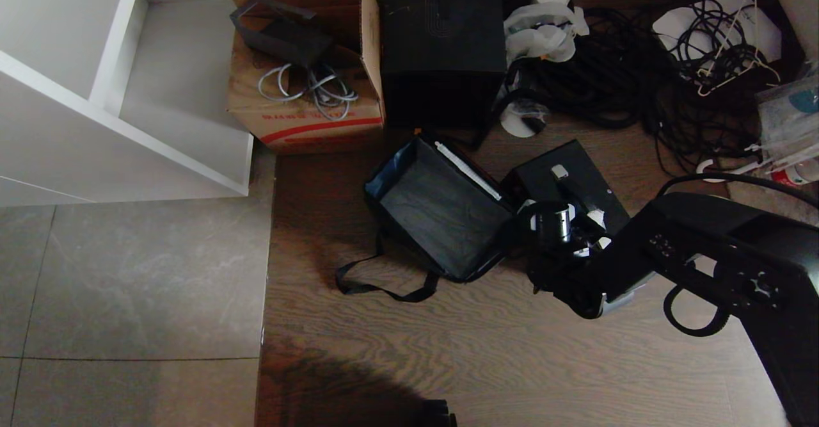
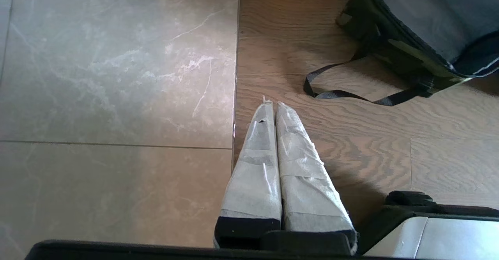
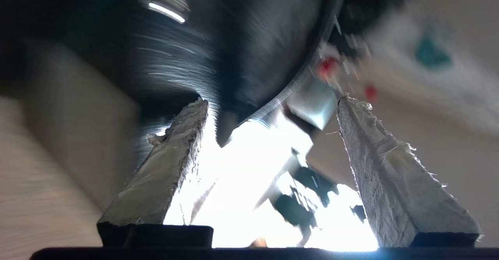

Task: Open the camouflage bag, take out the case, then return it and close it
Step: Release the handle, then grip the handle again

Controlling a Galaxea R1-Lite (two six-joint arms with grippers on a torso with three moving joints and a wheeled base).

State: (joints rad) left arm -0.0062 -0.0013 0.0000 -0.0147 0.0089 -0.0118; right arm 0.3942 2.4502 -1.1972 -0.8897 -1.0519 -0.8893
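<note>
The camouflage bag point(image 1: 441, 216) lies open on the wooden floor with its dark lining showing; its camouflage side point(image 2: 405, 55) and black strap point(image 2: 351, 94) appear in the left wrist view. The case point(image 1: 576, 171), boxy and black with a silver-ended carry handle on top, rests on the floor just right of the bag. My right gripper point(image 1: 563, 212) hangs over the case's near end. In the right wrist view that gripper point(image 3: 273, 101) is open, its taped fingers spread, with the glossy case point(image 3: 249, 49) close before the tips. My left gripper point(image 2: 271, 104) is shut and parked above the floor.
A brown cardboard box point(image 1: 307, 107) and a taller black box point(image 1: 441, 43) stand behind the bag. Tangled black cables point(image 1: 640, 88) cover the floor at the back right. A white shelf unit point(image 1: 128, 94) stands at the left, with grey tiles point(image 1: 128, 273) in front of it.
</note>
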